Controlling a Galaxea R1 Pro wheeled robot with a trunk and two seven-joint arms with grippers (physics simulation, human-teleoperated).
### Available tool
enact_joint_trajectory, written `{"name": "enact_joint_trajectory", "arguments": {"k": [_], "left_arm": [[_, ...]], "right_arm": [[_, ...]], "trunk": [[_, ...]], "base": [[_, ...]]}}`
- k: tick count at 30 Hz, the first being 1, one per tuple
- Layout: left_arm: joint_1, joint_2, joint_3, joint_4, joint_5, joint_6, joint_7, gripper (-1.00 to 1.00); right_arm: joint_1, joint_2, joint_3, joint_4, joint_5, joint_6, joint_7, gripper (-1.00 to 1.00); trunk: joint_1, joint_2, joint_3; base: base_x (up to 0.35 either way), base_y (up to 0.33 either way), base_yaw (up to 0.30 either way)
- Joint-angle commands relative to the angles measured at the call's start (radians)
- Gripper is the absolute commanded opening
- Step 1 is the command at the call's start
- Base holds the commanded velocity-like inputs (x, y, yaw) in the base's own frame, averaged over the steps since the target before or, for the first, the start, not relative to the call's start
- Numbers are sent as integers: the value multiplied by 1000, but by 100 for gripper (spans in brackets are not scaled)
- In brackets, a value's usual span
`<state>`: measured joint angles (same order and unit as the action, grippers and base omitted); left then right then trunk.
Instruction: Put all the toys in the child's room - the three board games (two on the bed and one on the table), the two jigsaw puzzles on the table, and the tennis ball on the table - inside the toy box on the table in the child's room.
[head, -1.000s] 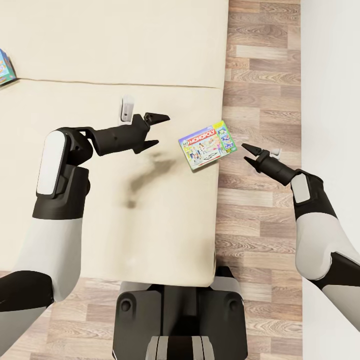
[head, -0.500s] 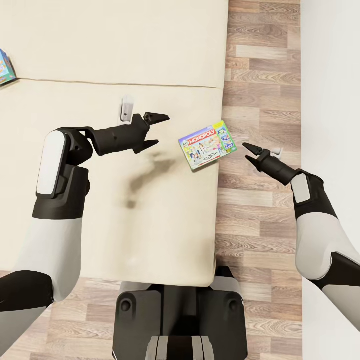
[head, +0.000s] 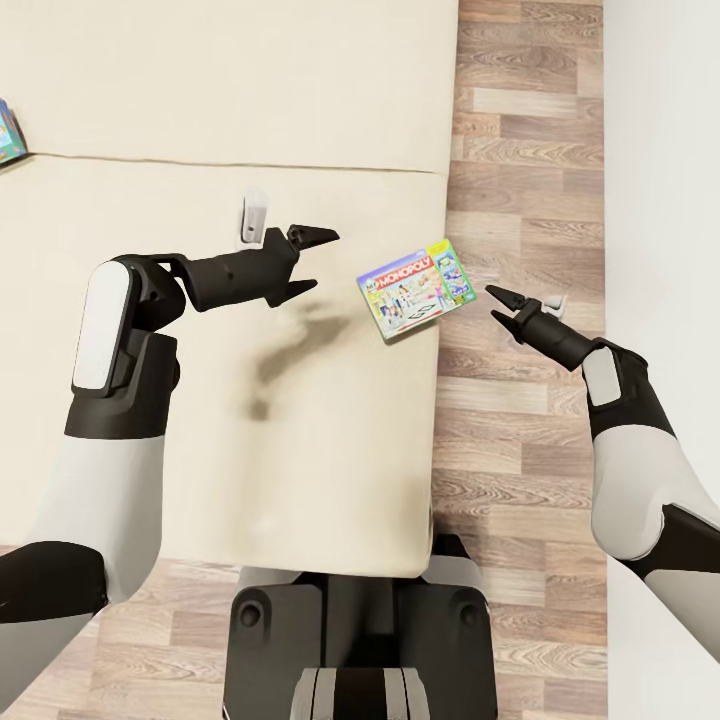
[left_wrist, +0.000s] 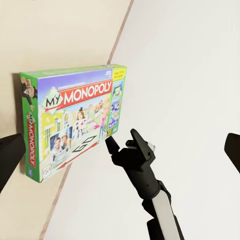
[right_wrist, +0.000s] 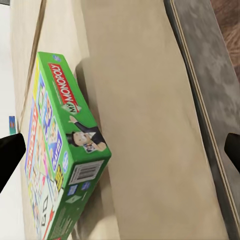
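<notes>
Monopoly box (head: 415, 291) overhanging bed (head: 300, 120) edge, both end effectors (head: 300, 262) (head: 500, 305) spread, empty, blue box (head: 8, 130) cropped

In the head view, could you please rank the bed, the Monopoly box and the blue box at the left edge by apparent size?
1. The bed, by far.
2. The Monopoly box.
3. The blue box, though the picture's edge crops it, so its full size is unsure.
</notes>
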<state>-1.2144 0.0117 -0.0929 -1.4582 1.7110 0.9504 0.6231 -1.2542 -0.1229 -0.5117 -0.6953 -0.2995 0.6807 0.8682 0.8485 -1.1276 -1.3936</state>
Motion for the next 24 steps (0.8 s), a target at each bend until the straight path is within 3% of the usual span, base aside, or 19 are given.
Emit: {"name": "enact_joint_trajectory", "arguments": {"k": [1,11,24], "left_arm": [[-1,1,-1,-1,10,-1,10,100],[-1,1,-1,-1,11,-1,10,100],[-1,2,0,1,10,-1,10,100]], "right_arm": [[-1,0,-2,0,-3,6,2,100],[0,0,-2,0,-3,5,2,100],[0,0,-2,0,-3,5,2,100]], "trunk": [[0,0,0],[0,0,0],[0,0,0]], "base": [[0,0,0],[0,0,23],[0,0,147]]}}
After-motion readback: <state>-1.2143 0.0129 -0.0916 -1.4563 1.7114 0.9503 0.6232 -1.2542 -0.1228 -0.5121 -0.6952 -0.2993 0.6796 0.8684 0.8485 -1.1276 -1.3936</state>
